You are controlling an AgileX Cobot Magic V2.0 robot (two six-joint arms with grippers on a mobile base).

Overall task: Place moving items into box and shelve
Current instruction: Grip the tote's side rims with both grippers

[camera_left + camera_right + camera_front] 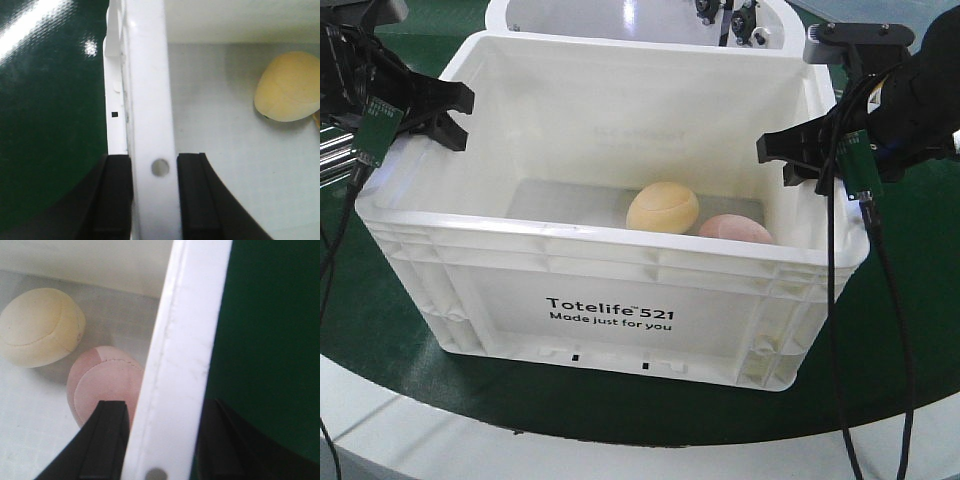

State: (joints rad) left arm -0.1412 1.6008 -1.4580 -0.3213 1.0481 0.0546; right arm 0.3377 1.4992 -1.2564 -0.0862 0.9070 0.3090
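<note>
Side rims of box inside left pincer and right pincer

A glossy dark-green tabletop with a white outer band — 1 white tub in the middle.

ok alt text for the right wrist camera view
The right pincer clamps the side wall of the white box, black tips inside and outside it. On the box floor a pink ball lies close to that wall, with a pale yellow ball beside it. Outside is a dark green surface.
</note>
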